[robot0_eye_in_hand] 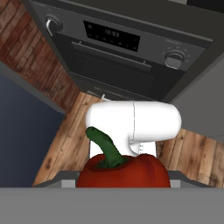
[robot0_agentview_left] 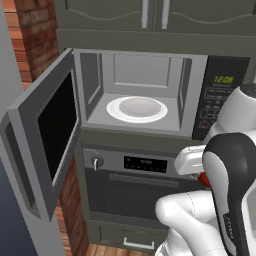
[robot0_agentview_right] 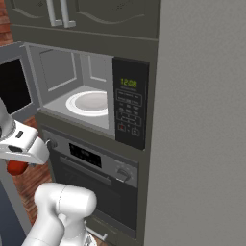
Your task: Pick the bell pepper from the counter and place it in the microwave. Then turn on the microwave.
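The red bell pepper [robot0_eye_in_hand: 124,168] with its green stem sits between my fingers, low in the hand view. A sliver of the bell pepper [robot0_agentview_left: 203,179] also shows under the white hand in the left base view, and the bell pepper [robot0_agentview_right: 17,167] again in the right one. My gripper [robot0_agentview_left: 201,175] is shut on it, below and to the right of the microwave [robot0_agentview_left: 145,70]. The microwave's door [robot0_agentview_left: 50,135] hangs wide open to the left. A white round plate [robot0_agentview_left: 136,108] lies inside. The keypad [robot0_agentview_right: 129,101] shows green digits. The counter is out of view.
A knobbed oven [robot0_agentview_left: 135,185] sits directly under the microwave, its front close ahead of the hand [robot0_eye_in_hand: 118,52]. Cabinets [robot0_agentview_left: 150,15] hang above. A tall grey panel [robot0_agentview_right: 202,125] stands right of the keypad. Brick wall [robot0_agentview_left: 35,35] and wooden floor [robot0_eye_in_hand: 65,140] lie to the left and below.
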### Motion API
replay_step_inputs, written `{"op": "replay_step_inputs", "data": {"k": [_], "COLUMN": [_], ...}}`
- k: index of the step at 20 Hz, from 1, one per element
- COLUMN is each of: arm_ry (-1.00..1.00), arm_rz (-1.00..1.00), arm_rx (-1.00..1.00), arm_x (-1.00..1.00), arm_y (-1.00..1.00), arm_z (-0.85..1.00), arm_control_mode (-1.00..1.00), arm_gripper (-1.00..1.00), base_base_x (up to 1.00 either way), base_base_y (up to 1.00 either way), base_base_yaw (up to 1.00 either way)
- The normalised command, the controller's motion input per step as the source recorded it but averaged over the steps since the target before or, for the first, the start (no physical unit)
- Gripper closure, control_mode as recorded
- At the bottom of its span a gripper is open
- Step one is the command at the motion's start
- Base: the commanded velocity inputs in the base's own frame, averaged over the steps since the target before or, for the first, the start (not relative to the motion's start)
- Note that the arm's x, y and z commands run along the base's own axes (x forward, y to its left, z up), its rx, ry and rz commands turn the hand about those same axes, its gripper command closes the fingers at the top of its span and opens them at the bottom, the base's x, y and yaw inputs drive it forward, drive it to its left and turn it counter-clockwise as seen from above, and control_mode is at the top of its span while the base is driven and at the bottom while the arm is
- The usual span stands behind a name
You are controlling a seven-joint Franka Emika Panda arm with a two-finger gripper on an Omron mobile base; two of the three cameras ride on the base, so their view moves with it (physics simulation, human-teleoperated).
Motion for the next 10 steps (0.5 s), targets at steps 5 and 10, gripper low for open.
{"op": "replay_step_inputs", "data": {"k": [5, 10], "arm_ry": [0.0, -0.14], "arm_rz": [0.0, 0.0], "arm_rx": [0.0, -0.01], "arm_x": [0.0, 0.0], "arm_y": [0.0, 0.02], "arm_z": [0.0, 0.07], "arm_control_mode": [-1.0, -1.0], "arm_gripper": [1.0, 1.0], "base_base_x": [0.0, 0.0], "base_base_y": [0.0, 0.0], "base_base_yaw": [0.0, 0.0]}}
